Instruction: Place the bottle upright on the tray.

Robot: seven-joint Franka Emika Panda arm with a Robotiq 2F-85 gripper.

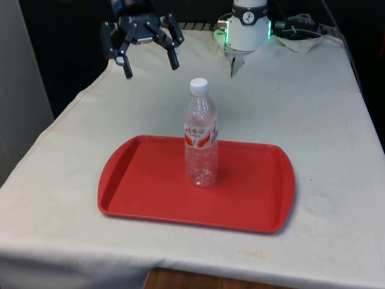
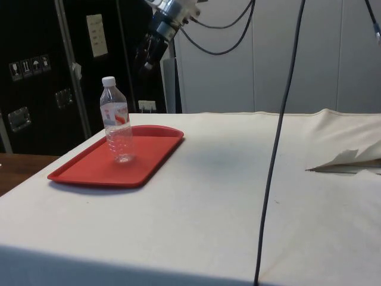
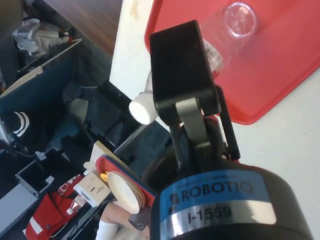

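Note:
A clear plastic bottle [image 1: 201, 141] with a white cap and a red-and-white label stands upright on the red tray [image 1: 144, 186], near its middle. The side view has the bottle [image 2: 117, 122] on the tray [image 2: 89, 170] too. My gripper [image 1: 150, 69] hangs open and empty in the air, above the tray's far corner on the front view's left, near the bottle. It is only a little higher than the bottle in the side view [image 2: 149, 53]. In the wrist view a black finger [image 3: 180, 70] crosses in front of the bottle [image 3: 235, 22] and the tray [image 3: 285, 55].
White cloth covers the table [image 1: 325, 120] around the tray. A black cable [image 2: 280, 119] hangs down over the table in the side view, and a crumpled fold of cloth [image 2: 351, 159] lies beyond it. Past the table edge, the wrist view has boxes and clutter [image 3: 45, 100] on the floor.

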